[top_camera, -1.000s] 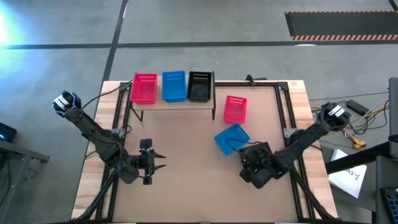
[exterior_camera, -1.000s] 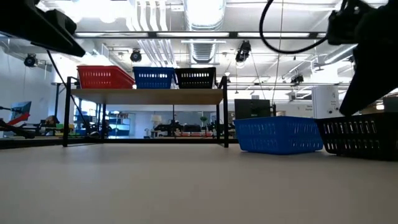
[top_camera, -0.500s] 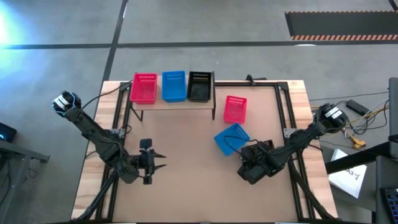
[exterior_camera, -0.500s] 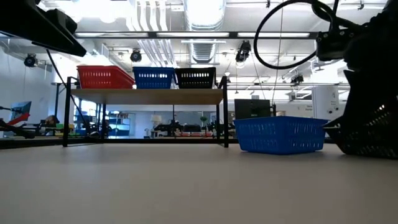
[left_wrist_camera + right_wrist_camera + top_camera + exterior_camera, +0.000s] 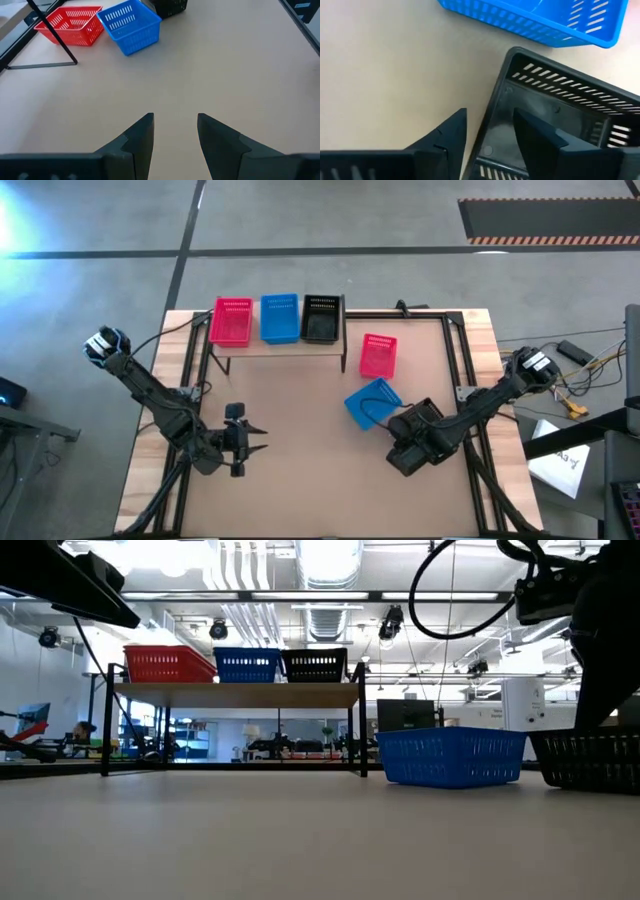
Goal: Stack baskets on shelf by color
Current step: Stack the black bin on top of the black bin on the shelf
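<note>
Right end effector [image 5: 487, 132] straddles a black basket's [image 5: 555, 110] wall, prongs apart, beside the blue basket [image 5: 372, 402]. Shelf [image 5: 278, 343] holds three baskets; three lie on the counter [image 5: 300, 470]. Black basket, tilted earlier, sits flat.

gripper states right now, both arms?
left gripper: open, empty, over bare table.
right gripper: fingers straddle the wall of a black basket; grip cannot be told.

No legible text, label, brand, number or sign appeared on any object in these four camera views
</note>
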You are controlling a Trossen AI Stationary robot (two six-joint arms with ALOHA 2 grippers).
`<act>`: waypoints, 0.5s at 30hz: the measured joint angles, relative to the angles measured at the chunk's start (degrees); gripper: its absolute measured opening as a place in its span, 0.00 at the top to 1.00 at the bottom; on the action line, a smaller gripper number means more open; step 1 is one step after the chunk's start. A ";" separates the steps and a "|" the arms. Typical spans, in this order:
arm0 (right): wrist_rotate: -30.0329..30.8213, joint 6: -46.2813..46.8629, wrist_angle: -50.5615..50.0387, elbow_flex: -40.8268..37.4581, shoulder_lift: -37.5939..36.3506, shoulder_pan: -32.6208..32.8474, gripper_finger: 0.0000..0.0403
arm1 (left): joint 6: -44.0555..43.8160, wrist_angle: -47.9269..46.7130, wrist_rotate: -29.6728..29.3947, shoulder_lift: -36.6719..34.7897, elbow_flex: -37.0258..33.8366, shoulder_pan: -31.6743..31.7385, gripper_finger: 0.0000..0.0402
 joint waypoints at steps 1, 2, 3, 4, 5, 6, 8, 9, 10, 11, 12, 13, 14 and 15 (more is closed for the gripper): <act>0.00 0.30 0.02 -0.24 0.00 0.00 0.61 | 0.00 0.04 0.00 0.00 0.00 0.00 0.66; -0.01 0.38 0.05 -0.48 0.00 0.00 0.61 | 0.00 0.07 0.00 0.00 0.00 0.00 0.66; -0.02 0.30 0.08 -0.69 0.00 0.00 0.61 | 0.00 0.05 0.00 0.00 0.00 0.00 0.66; -0.02 -0.27 0.08 -0.76 0.00 0.00 0.62 | 0.00 0.06 0.00 0.00 0.00 0.00 0.66; 0.00 -0.76 0.17 -0.78 0.00 0.00 0.63 | -0.02 0.07 0.00 0.00 0.00 0.00 0.66; -0.02 -1.43 0.35 -0.78 0.00 0.00 0.64 | -0.02 0.05 0.00 0.00 0.00 0.00 0.66; -0.04 -2.24 0.57 -0.79 0.00 0.00 0.67 | -0.02 0.07 0.00 0.00 0.00 0.00 0.66; -0.04 -2.77 0.73 -0.80 0.00 0.00 0.69 | -0.04 0.07 0.00 0.00 0.00 0.00 0.66; -0.03 -3.41 0.95 -0.80 0.00 0.00 0.70 | -0.07 0.07 0.00 0.00 0.00 0.00 0.66; -0.03 -3.66 1.03 -0.80 0.00 0.00 0.72 | -0.09 0.07 0.00 0.00 0.00 0.00 0.66; -0.02 -3.74 1.01 -0.82 0.00 0.00 0.73 | -0.11 0.09 0.00 0.00 0.00 0.00 0.66; -0.02 -3.78 1.00 -0.84 0.00 0.00 0.74 | -0.11 0.10 0.00 0.00 0.00 0.00 0.66; -0.02 -3.80 1.04 -0.84 0.00 0.00 0.75 | -0.11 0.12 0.00 0.00 0.00 0.00 0.66; -0.02 -3.87 1.11 -0.84 0.00 0.00 0.75 | -0.13 0.12 0.00 0.00 0.00 -0.02 0.66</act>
